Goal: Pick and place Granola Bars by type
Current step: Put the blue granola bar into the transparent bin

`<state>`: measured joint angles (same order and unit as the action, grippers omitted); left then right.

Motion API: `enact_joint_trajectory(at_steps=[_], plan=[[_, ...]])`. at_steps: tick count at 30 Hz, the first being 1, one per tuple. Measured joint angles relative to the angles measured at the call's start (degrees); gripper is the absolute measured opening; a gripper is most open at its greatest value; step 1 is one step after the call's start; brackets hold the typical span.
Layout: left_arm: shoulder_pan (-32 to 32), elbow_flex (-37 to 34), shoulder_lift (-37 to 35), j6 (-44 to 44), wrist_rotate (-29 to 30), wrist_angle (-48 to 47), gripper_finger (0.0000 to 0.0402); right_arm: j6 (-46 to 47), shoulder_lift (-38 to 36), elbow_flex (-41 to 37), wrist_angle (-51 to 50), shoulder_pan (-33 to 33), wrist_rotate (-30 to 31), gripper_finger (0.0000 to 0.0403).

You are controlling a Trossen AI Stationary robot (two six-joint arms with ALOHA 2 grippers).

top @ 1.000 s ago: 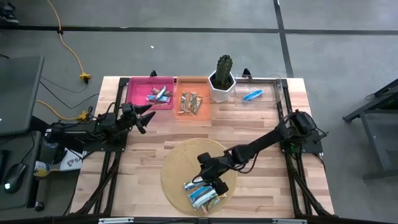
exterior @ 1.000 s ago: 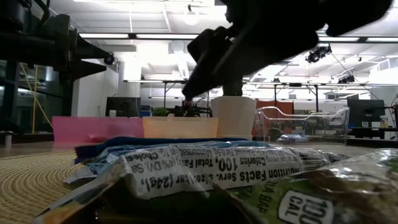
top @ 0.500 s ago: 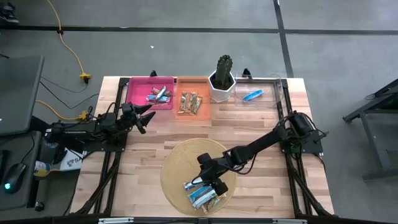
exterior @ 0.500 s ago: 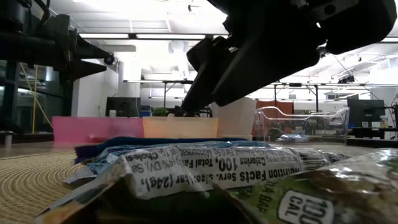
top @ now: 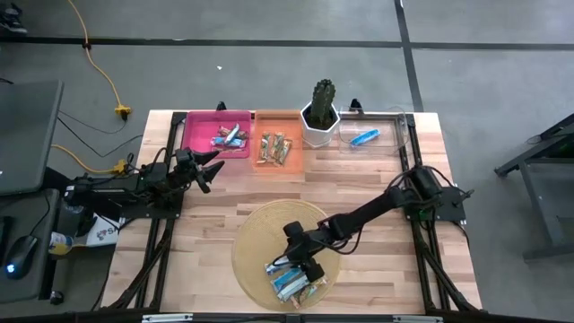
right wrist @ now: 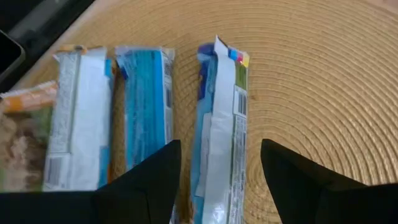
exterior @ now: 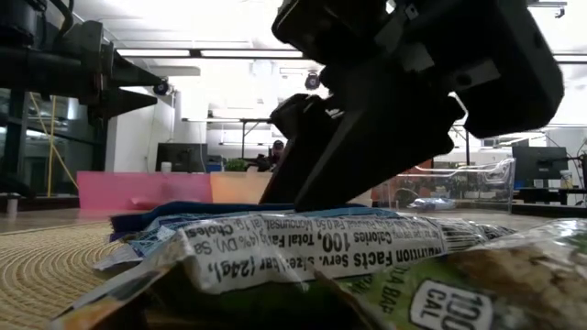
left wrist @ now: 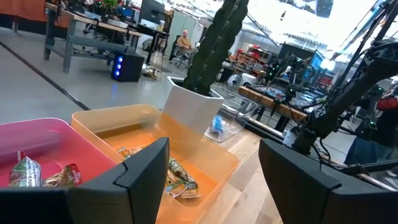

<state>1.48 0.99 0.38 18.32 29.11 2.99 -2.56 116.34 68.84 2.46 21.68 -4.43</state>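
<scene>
high view: the right end effector [top: 308, 269] hangs low over the round woven mat [top: 256, 231] near the front edge of the bench [top: 206, 215], fingers spread, nothing between them. it looks lined up to take one of the unsorted granola bars [top: 291, 280] heaped on the mat's front right part. from the right wrist, one blue-and-white bar [right wrist: 219, 134] sits between the two open fingers, apart from the next blue bar [right wrist: 145, 112] beside it, which i'd say is why the approach is set there: a clean pick without dragging neighbours.

the left end effector [top: 208, 167] waits by the left edge, fingers spread and empty, pointing toward the pink bin [top: 199, 126].

along the back edge the sorting is plain: the pink bin holds a few bars, the orange bin [top: 296, 124] just beside it holds brownish ones, then a cactus [top: 322, 97] in its white pot, then a clear bin [top: 395, 126] with a blue bar [top: 364, 136].

the bench is pale wood planks on a grey concrete floor; a yellow cable [top: 106, 76] trails off to the left. the low view looks into a bright workshop with desks and screens.
</scene>
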Motion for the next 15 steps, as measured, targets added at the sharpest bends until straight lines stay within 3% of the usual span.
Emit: enact_joint_trajectory(at_steps=[15], plan=[[0.0,0.0,0.0,0.01,-0.09,0.01,0.0245,3.66,3.27,0.02,2.42,-0.56,-0.1,0.0204]])
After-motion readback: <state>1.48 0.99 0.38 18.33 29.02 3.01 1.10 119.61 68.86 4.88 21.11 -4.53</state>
